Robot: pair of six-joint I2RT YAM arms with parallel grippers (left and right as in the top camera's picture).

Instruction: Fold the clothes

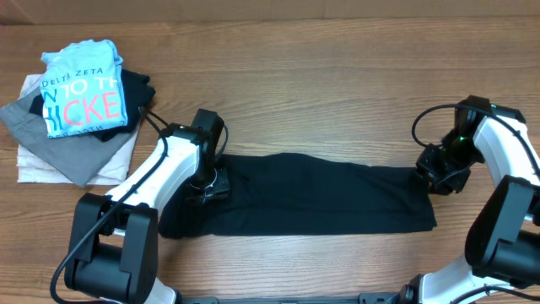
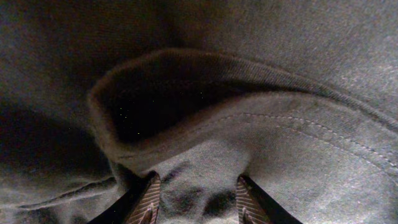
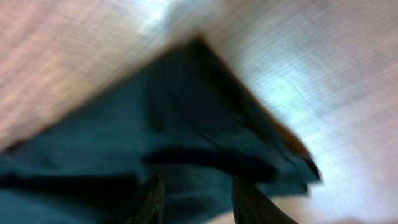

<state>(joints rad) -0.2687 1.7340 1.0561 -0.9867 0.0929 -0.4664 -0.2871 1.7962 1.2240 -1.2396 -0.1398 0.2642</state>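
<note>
A black garment [image 1: 321,194] lies in a long strip across the middle of the wooden table [image 1: 337,76]. My left gripper [image 1: 207,187] is down on its left part. In the left wrist view the fingers [image 2: 200,196] are apart and press onto grey-black cloth [image 2: 280,74] beside a raised fold with a stitched hem. My right gripper [image 1: 434,175] is at the garment's right end. The right wrist view is blurred. Its fingers [image 3: 196,200] are apart over the dark cloth [image 3: 124,124], near a corner of it.
A pile of folded clothes [image 1: 80,101] sits at the far left, with a light blue printed T-shirt on top of black, grey and white pieces. Bare wood [image 3: 311,74] shows beyond the garment's corner in the right wrist view.
</note>
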